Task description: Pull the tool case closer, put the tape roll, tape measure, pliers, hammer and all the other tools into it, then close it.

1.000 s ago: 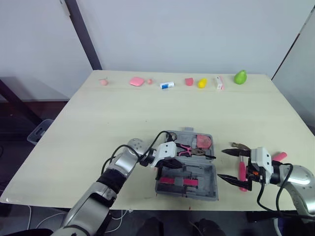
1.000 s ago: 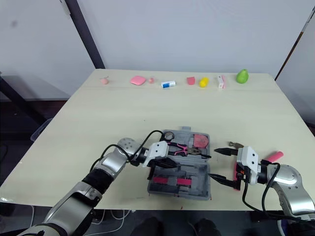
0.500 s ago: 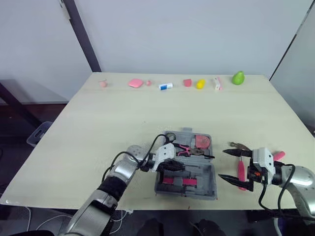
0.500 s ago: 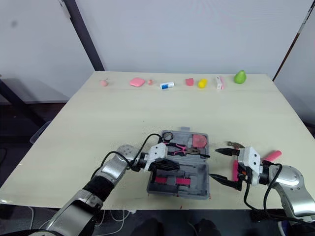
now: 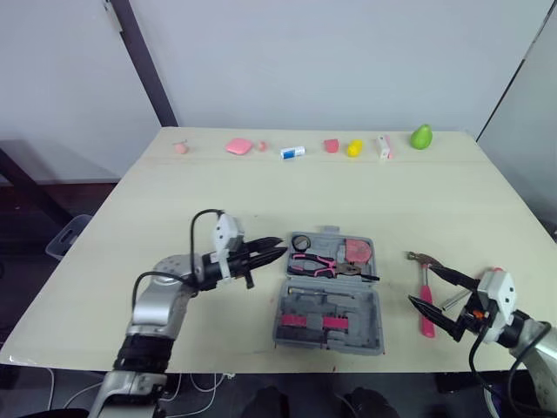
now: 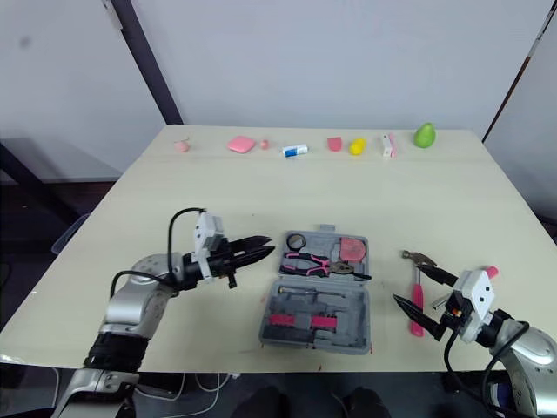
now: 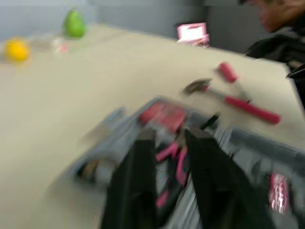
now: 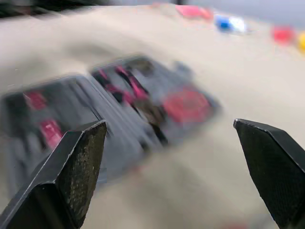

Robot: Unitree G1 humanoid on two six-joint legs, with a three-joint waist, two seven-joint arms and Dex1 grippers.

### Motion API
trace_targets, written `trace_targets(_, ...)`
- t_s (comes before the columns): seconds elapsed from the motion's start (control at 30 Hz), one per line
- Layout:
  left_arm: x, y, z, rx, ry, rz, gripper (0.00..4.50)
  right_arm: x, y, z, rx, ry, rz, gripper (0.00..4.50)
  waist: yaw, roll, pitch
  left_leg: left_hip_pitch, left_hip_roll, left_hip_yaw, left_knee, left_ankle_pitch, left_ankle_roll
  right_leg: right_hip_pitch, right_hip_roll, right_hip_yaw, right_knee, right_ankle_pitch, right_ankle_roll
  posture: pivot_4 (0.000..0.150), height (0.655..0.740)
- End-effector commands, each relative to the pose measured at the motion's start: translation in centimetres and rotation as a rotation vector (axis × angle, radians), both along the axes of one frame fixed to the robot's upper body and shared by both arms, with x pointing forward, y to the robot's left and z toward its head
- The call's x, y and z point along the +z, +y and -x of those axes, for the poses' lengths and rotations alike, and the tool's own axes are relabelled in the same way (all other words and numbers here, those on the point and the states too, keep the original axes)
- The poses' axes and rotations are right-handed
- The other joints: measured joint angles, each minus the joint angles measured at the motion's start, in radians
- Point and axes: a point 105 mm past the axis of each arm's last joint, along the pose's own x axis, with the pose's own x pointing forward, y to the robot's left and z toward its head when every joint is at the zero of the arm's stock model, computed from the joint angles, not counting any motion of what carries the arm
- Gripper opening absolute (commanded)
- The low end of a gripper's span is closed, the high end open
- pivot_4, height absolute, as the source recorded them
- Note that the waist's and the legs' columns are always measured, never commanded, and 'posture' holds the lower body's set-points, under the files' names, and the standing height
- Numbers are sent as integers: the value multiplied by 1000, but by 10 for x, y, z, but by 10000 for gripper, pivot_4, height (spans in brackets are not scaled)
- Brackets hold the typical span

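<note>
Tool case (image 5: 331,303): open, at the near edge of the table (image 5: 174,200); pliers (image 5: 315,260) lie in its far half.
Hammer (image 5: 426,305): on the table just right of case.
Left gripper (image 5: 279,253): just left of case, fingers narrowly parted, empty.
Right gripper (image 5: 423,285): right of case, spread wide at hammer.
Row of small items (image 5: 293,152): well beyond case.

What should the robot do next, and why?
Probably move the open right gripper onto the hammer and grasp its handle. The hammer lies on the table beside the open case, not in it, close to that gripper.
</note>
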Motion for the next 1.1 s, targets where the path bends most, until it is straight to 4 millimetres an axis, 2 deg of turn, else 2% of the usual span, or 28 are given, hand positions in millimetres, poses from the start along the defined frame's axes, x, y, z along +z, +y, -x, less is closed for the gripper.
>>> trace_targets(0.03, -5, 40, 14, 131, -34, -36, 27045, 5, -30, 10, -131, -35, -6, 45000, -2, 0, 0, -1, 0, 0, -1, 0, 0, 0, 0, 0, -1, 0, 0, 1500, 7400)
trace_targets(0.13, -15, 53, 25, 174, -11, -43, 38976, 0, -40, 19, -164, -13, -4, 45000, -4, 0, 0, 0, 0, 1, -1, 0, 0, 0, -1, 0, -1, 0, 0, 1500, 7400)
trace_targets(0.17, -20, 61, 31, 203, 2, -52, 44635, -4, -48, 24, -191, 4, -1, 45000, -3, 0, 0, 0, 0, 1, -1, 0, 0, 0, -2, 0, -1, 0, 0, 1500, 7400)
trace_targets(0.3, -33, 91, 49, 323, 36, -77, 44635, -22, -74, 48, -282, 76, 18, 45000, -3, -1, 0, 5, 0, 3, 0, 0, 0, 4, -4, 2, 0, -2, -3, 1500, 7400)
trace_targets(0.43, -41, 108, 62, 391, 58, -98, 44635, -33, -89, 66, -358, 122, 2, 45000, -8, -1, 0, 6, 1, 4, -2, 0, 0, 3, -4, 3, -1, -2, -4, 1500, 7400)
trace_targets(0.6, -49, 121, 75, 450, 80, -105, 44635, -45, -103, 88, -438, 168, -12, 45000, -16, -1, 0, 7, 2, 5, -2, 0, 0, 3, -5, 4, -1, -2, -3, 1500, 7400)
trace_targets(0.73, -54, 121, 79, 445, 90, -112, 44635, -57, -111, 101, -458, 198, 23, 45000, -16, 0, 0, 7, 2, 5, -3, 0, 0, 3, -5, 4, -1, -2, -3, 1500, 7400)
trace_targets(0.93, -40, 118, 65, 412, 48, -113, 44635, -50, -109, 91, -421, 158, 34, 45000, -16, -1, 0, 9, 2, 6, -3, 0, 0, 3, -5, 4, -1, -3, -3, 1500, 7400)
trace_targets(1.03, -23, 104, 53, 331, 7, -104, 44635, -28, -83, 68, -327, 100, -13, 45000, -17, 0, 0, 9, 2, 6, -3, 0, 0, 3, -5, 5, 0, -2, -3, 1500, 7400)
trace_targets(1.1, -13, 95, 47, 291, -18, -97, 44635, -20, -73, 56, -313, 86, -11, 45000, -18, 0, 0, 9, 2, 6, -3, 0, 0, 3, -5, 5, 0, -2, -3, 1500, 7400)
